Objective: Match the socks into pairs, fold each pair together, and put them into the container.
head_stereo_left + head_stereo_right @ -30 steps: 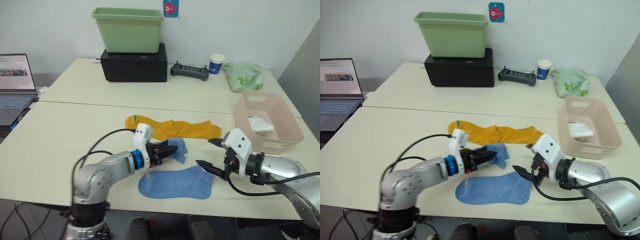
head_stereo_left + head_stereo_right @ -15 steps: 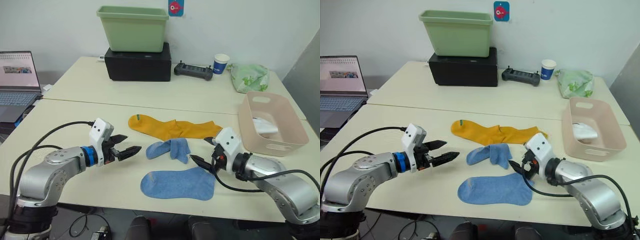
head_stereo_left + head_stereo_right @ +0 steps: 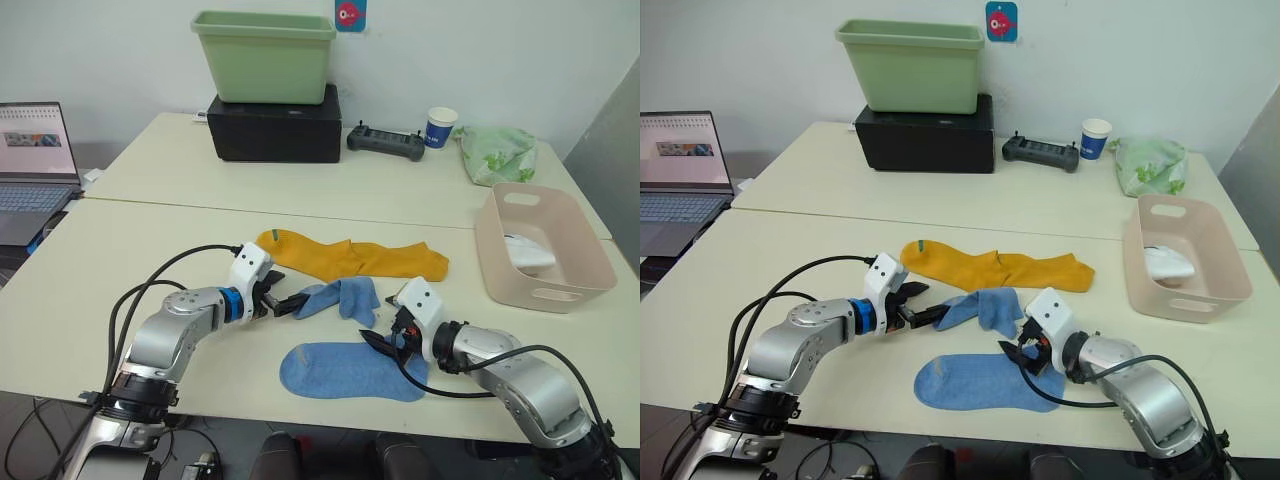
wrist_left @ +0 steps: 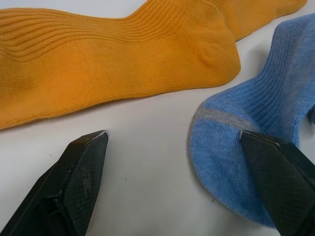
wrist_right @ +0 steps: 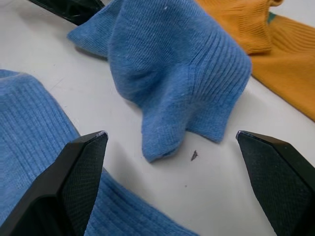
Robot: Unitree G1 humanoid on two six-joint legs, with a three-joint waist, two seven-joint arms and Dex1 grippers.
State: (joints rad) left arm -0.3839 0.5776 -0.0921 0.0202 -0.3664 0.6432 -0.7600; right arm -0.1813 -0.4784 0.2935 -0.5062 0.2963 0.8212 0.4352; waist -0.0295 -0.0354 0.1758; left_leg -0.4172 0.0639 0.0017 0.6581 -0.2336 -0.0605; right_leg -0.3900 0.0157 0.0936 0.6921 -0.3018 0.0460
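Observation:
Two light blue socks lie near the table's front: one crumpled (image 3: 342,296), one flat (image 3: 350,370) in front of it. Behind them, two mustard-yellow socks (image 3: 350,257) overlap in a line. A white sock (image 3: 528,250) rests in the pink container (image 3: 545,293) at right. My left gripper (image 3: 290,304) is open at the crumpled sock's left end; in the left wrist view one finger (image 4: 280,169) touches that sock's toe (image 4: 236,147). My right gripper (image 3: 378,340) is open just right of the crumpled sock (image 5: 182,73), above the flat sock's (image 5: 29,147) edge.
At the back stand a green tub (image 3: 265,55) on a black box (image 3: 272,125), a black controller (image 3: 380,142), a paper cup (image 3: 437,127) and a pale green plastic bag (image 3: 495,152). A laptop (image 3: 30,160) sits at far left.
My left gripper has moved right, back to the crumpled blue sock's toe. My right gripper has slid left toward the same sock. Both stay open.

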